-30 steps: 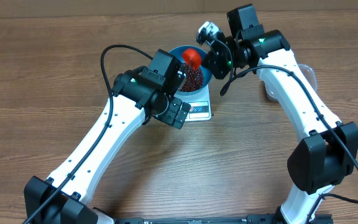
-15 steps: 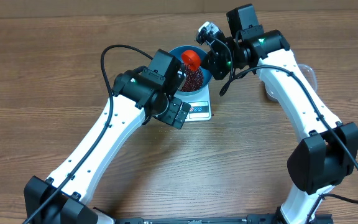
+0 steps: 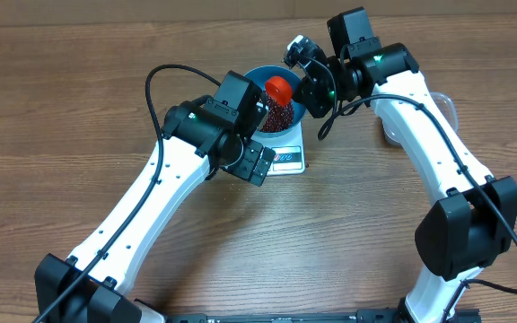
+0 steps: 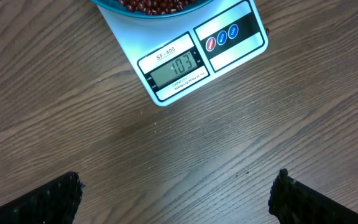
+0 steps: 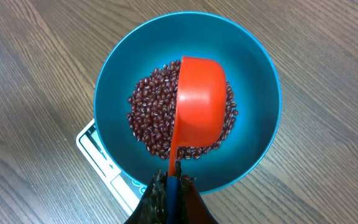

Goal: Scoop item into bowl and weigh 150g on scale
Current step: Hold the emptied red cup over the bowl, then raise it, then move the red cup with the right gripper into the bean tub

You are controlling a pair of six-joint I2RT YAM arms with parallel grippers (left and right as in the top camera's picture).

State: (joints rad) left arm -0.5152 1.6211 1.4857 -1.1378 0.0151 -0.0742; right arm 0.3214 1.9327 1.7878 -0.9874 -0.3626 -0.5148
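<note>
- Right wrist view: the blue bowl (image 5: 114, 68) fills mid-frame. It sits on the scale (image 5: 101, 155), whose corner shows at the bowl's lower left.
- The beans (image 5: 145, 118) lie as a loose heap on the bowl floor, covering only part of it.
- The red scoop (image 5: 199, 99) hangs over the heap, turned bottom-up. The right gripper (image 5: 171, 186) has its jaws pinching the scoop's handle at the bottom edge of the frame.
- Left wrist view: the left gripper (image 4: 176, 202) hovers over bare wood just below the scale. Its jaws are spread wide and hold nothing.
- The scale display, upper middle of that frame, appears to read 103.
- Judgement: the bowl is placed and part-loaded, and the weight is short of the 150 target. Further beans are needed, best in smaller portions.
- Surface: a flat, brown wood-grain tabletop (image 3: 61, 90). A clear tub (image 3: 445, 106) sits at the right of the overhead frame, partly behind the right arm, and its contents cannot be told.
- Room: only a pale strip along the overhead frame's top edge shows.
</note>
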